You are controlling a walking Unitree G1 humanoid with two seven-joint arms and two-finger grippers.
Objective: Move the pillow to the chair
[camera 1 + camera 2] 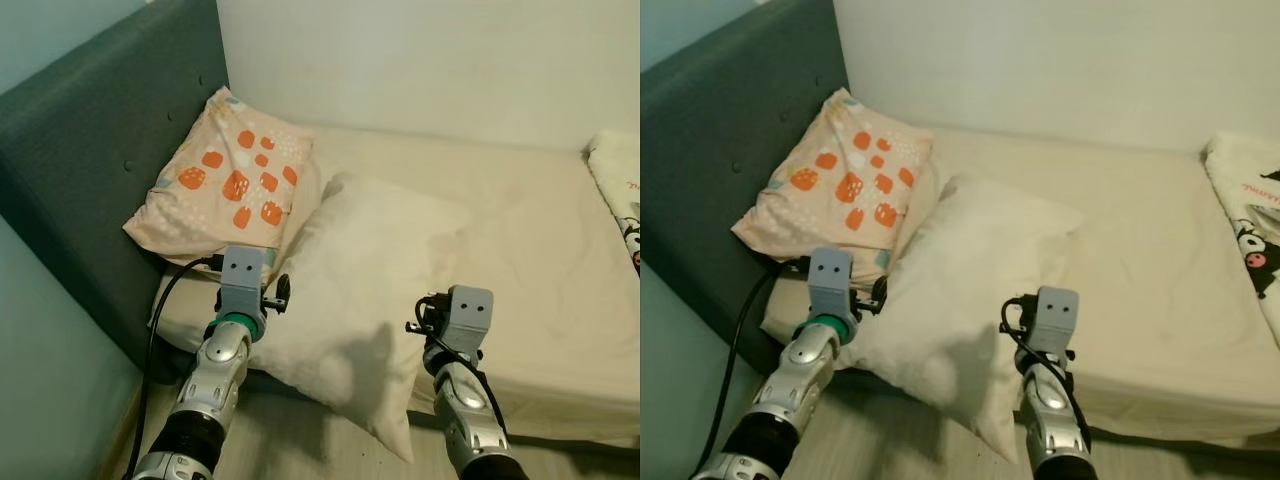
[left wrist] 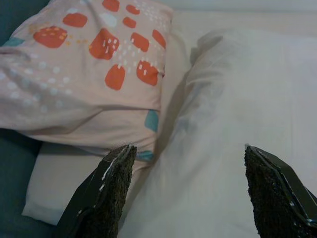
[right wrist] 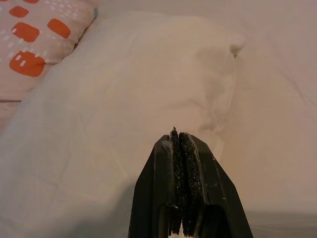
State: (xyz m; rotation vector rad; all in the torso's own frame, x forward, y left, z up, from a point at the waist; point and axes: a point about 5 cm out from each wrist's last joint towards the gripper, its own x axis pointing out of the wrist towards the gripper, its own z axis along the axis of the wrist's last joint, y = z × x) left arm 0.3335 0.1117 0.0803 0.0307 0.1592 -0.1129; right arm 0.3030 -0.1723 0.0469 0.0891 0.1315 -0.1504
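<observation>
The plain cream-white cloth pillow (image 1: 355,300) lies slantwise on the pale-sheeted bed (image 1: 540,250), its near corner hanging past the mattress edge toward the floor; its left side lies beside a peach pillow with orange blotches (image 1: 225,185), which rests on a dark grey-blue padded headboard (image 1: 90,170). The white pillow looks soft, light and floppy — it would likely sag and fold if lifted by one corner; a pinch of bunched cloth on each long side, or at the overhanging corner, seems the surest hold. The left claw (image 2: 185,191) is spread wide, poised over the seam where the two pillows meet; it holds nothing. The right claw (image 3: 182,183) has its pads pressed together, empty, pointing at the white pillow's right side and near it; whether it touches cannot be told. A cartoon-printed blanket (image 1: 1250,230) lies at the bed's far right.
</observation>
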